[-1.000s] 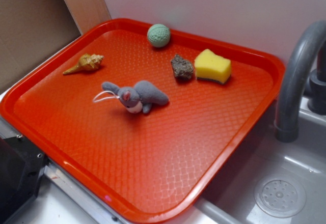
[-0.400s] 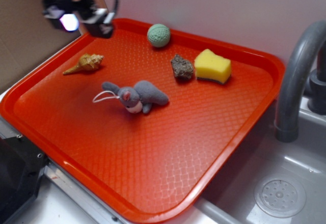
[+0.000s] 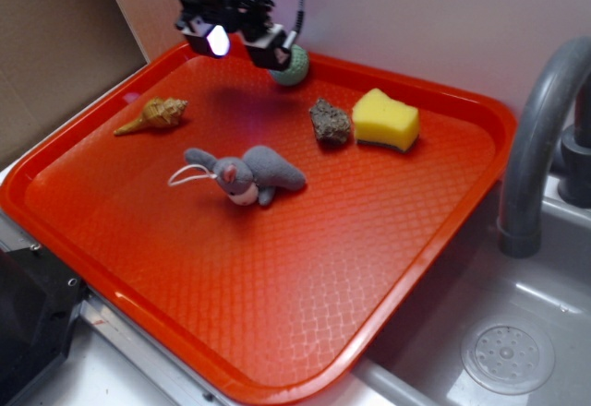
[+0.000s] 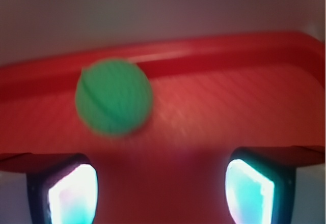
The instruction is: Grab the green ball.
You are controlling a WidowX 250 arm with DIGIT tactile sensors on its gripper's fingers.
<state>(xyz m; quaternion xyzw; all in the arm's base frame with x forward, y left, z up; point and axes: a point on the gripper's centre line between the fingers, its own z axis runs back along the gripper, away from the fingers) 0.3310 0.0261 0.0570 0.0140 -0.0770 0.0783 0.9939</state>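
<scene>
Because the green ball sits by the tray's far rim at upper centre, the gripper hovers there, fingers apparently spread and empty, though blurred.

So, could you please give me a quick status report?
Gripper open, empty. Green ball ahead by the tray rim, untouched. Nothing between.

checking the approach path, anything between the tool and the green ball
Nothing: in the wrist view only bare red tray shows between the open tool and the green ball, which sits ahead, left of centre.
</scene>
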